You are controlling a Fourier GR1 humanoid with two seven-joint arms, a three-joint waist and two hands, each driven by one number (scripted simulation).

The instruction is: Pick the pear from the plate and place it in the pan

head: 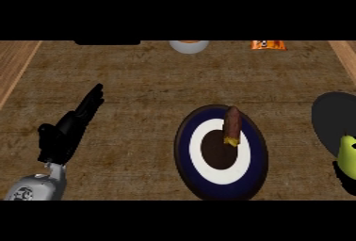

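Note:
A yellow-green pear (pixel 348 151) shows at the right edge, over the near part of the dark round pan (pixel 329 115). My right hand (pixel 345 180) is mostly cut off by that edge, and its black fingers curl round the pear's lower part. The navy and white plate (pixel 186 149) with a brown centre lies in the middle. A brown elongated item with a yellowish end (pixel 232 124) rests on its far side. My left hand (pixel 64 134) stays at the left, open with straight fingers pointing away, touching nothing.
A white bowl (pixel 189 46) and an orange packet (pixel 268 45) sit at the far edge of the counter, with a dark object (pixel 108 42) further left. Lighter wooden strips run along both sides of the brown counter top.

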